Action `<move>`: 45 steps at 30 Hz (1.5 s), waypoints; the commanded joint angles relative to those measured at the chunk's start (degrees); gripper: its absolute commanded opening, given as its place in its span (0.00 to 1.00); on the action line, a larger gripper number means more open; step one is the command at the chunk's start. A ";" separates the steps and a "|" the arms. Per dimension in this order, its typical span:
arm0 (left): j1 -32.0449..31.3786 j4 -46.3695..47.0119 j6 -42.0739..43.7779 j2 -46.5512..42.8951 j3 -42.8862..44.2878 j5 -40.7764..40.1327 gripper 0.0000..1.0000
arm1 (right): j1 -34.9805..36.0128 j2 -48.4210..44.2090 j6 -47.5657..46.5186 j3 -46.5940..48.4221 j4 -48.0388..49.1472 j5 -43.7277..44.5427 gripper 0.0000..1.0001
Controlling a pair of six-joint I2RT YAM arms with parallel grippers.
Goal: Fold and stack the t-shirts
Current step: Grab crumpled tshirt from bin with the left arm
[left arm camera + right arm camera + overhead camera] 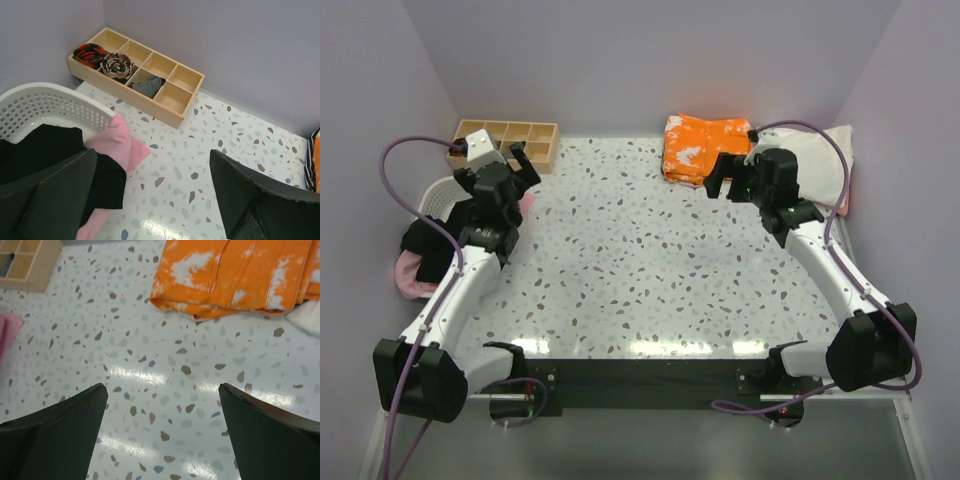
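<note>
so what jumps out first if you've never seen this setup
The folded orange white-blotched t-shirt at the back of the table, right of centre, stands out most. At the left edge, a pink t-shirt and a black t-shirt hang over the rim of the white basket.

Black shirt (425, 245): hangs over the basket (438, 195) just beside the wooden tray (550, 150); from above the left arm (470, 285) crosses it, so I can't see its full shape
Pink shirt (117, 142): mostly buried under the black one, and the left wrist view's bottom edge cuts the rest
Basket: the side away from the tray runs off the left wrist view
Cloth bundles (116, 64): three in the tray's compartments, too bunched to name
Orange shirt (230, 270): far across from the tray, its back part cut off in the right wrist view
Cream shirt (820, 160): beyond that, one end hidden behind the right arm (815, 250)
</note>
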 commanded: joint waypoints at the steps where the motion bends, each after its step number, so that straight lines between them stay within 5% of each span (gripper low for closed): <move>1: -1.38 0.28 -1.54 -0.37 1.99 -4.85 1.00 | 0.13 -2.43 -0.18 -0.12 -0.47 -4.19 0.99; 6: -4.36 5.38 3.02 -1.68 0.14 2.00 1.00 | 0.04 0.91 -1.59 1.82 -5.57 -3.21 0.99; 12: -2.10 -8.63 -5.48 -0.46 1.36 -17.40 1.00 | 0.04 6.00 -2.21 2.87 -8.73 -8.31 0.99; 21: 7.30 -15.01 -11.48 8.24 4.09 -9.26 0.99 | 0.04 4.52 -4.67 0.85 -9.17 -6.65 0.99; 26: 12.42 -17.90 -12.62 15.45 6.73 -4.23 0.84 | 0.13 3.73 -7.39 -0.90 -10.59 -3.05 0.99; 31: 13.56 -17.47 -13.41 16.24 5.32 -4.94 0.86 | 0.04 4.34 -7.31 -1.26 -9.97 -4.44 0.99; 37: 14.27 -18.78 -15.17 18.97 5.24 -3.79 0.75 | 0.13 4.78 -7.22 -1.08 -10.06 -3.83 0.99; 45: 14.97 -15.80 -15.43 21.16 1.98 -2.74 0.53 | 0.04 4.70 -6.96 -1.17 -10.50 -3.22 0.99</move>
